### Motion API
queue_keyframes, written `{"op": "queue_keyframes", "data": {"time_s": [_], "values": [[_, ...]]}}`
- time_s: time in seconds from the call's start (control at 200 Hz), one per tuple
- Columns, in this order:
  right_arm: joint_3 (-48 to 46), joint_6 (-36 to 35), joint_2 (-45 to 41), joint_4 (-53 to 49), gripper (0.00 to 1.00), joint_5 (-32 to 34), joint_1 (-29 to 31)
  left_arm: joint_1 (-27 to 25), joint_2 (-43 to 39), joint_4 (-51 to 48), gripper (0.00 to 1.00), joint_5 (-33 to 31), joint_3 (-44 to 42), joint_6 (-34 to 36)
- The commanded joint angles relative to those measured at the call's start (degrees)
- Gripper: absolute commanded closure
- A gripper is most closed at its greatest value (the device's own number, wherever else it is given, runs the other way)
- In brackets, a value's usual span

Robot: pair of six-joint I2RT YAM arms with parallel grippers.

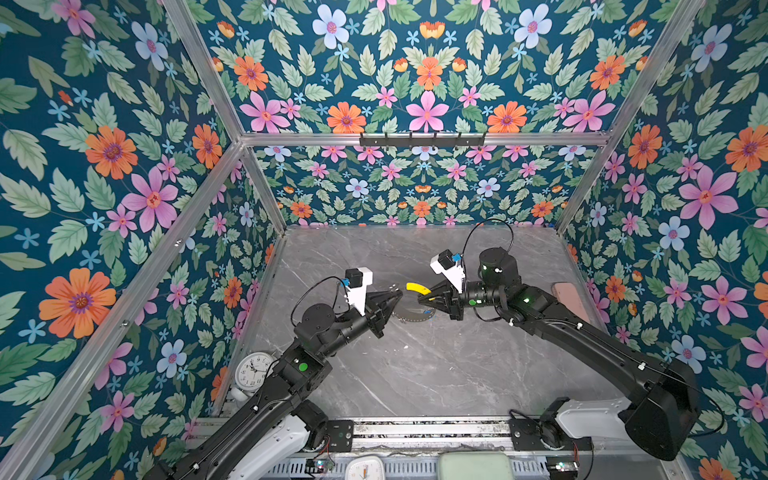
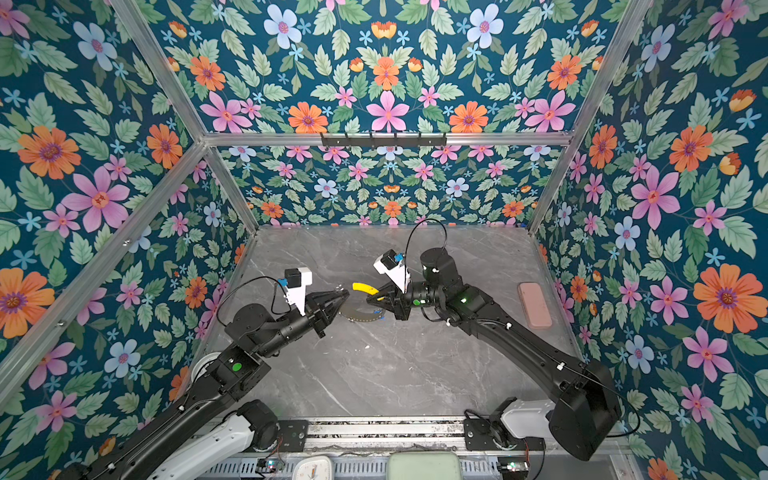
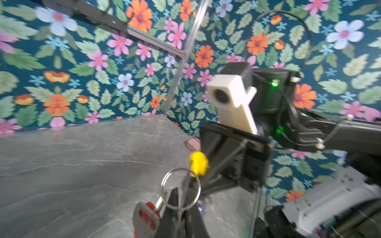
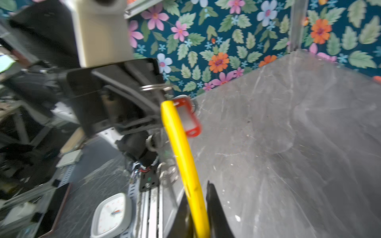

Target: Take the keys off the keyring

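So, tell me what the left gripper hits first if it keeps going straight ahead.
Most likely the keyring's yellow section, just ahead of the left gripper; the right gripper, clamped on it, sits right behind.

Teal floral wallpaper, with pink, orange and pale blue flowers, is covering every wall. Aluminium frame bars are running along the corners, and a black hook rail is sitting on the back crossbar. A grey marble-pattern tabletop is catching soft, even light. A round white clock is standing at its left edge, and a pink oblong case is lying at the right.
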Motion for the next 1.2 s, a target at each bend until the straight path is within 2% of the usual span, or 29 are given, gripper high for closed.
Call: {"op": "queue_keyframes", "data": {"time_s": [0.0,0.115,0.265,0.415,0.515,0.655,0.765,0.905,1.13,1.195], "values": [[0.45,2.19,-0.04,1.81,0.99,3.01,-0.28,-0.44,-0.10,0.34,0.76,0.89,-0.15,-0.97],[-0.60,4.51,-0.65,3.46,1.00,3.46,-0.25,-0.40,-0.36,-1.03,0.63,-3.36,-0.32,-2.60],[-3.63,11.43,-1.78,10.68,1.00,5.92,0.03,-0.35,-1.80,-1.24,0.50,-8.69,-0.98,-4.85],[-6.69,21.90,-3.64,20.04,1.00,14.79,1.40,-0.37,-6.46,2.28,0.37,-15.18,-5.04,-8.96],[-8.73,27.59,-5.20,24.86,1.00,22.05,2.81,-0.31,-7.36,6.21,0.31,-14.75,-7.30,-11.81],[-11.99,34.88,-6.12,33.54,1.00,27.35,4.65,-0.26,-3.84,13.16,0.29,-9.54,-8.47,-15.04],[-15.23,41.72,-6.32,41.10,1.00,31.37,5.21,0.59,-1.74,22.32,0.26,-5.36,-10.64,-18.34],[-17.51,44.22,-6.29,45.98,1.00,33.91,6.27,2.98,0.74,33.90,0.25,0.05,-13.08,-24.20],[-18.28,46.37,-5.50,51.12,1.00,33.53,7.18,5.51,6.96,43.09,0.36,3.90,-14.04,-30.47],[-18.03,47.17,-4.87,51.83,1.00,32.73,7.41,5.71,8.34,45.33,0.43,4.73,-13.95,-31.38]]}}
